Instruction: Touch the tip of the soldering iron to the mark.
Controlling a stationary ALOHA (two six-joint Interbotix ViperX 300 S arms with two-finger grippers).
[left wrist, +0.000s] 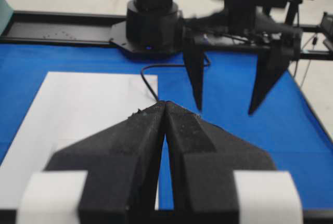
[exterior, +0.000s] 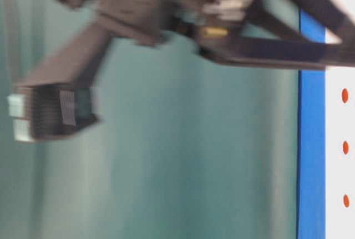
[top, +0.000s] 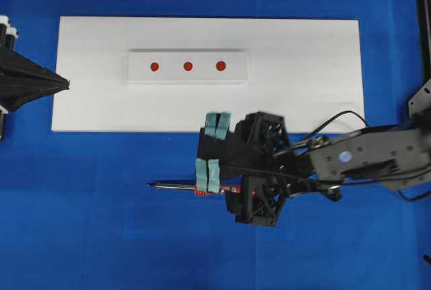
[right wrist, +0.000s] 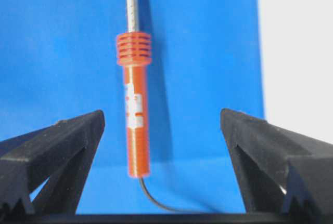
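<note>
Board: I see a white board [top: 303, 68] on the blue table [top: 81, 236].
Dots: three red dots [top: 188, 66] in a row on a small white block [top: 236, 66].
Soldering iron [top: 176, 185]: lying flat on the blue, tip pointing left.
Right gripper [top: 213, 154]: over the handle, wide apart.
Left gripper [top: 64, 83]: at the board's left edge, pinched together.

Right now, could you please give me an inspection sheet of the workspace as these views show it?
Surface: blue mat under a white board.
Job's things: soldering iron lying on the mat, ungripped; three red marks on a raised white strip.
Clutter: nothing seen.
Grippers: right gripper open, fingers either side of the iron's handle; left gripper shut, empty.
Cables: black cord leaving the handle's end.
Surroundings: black frame rail along the mat's edge.
</note>
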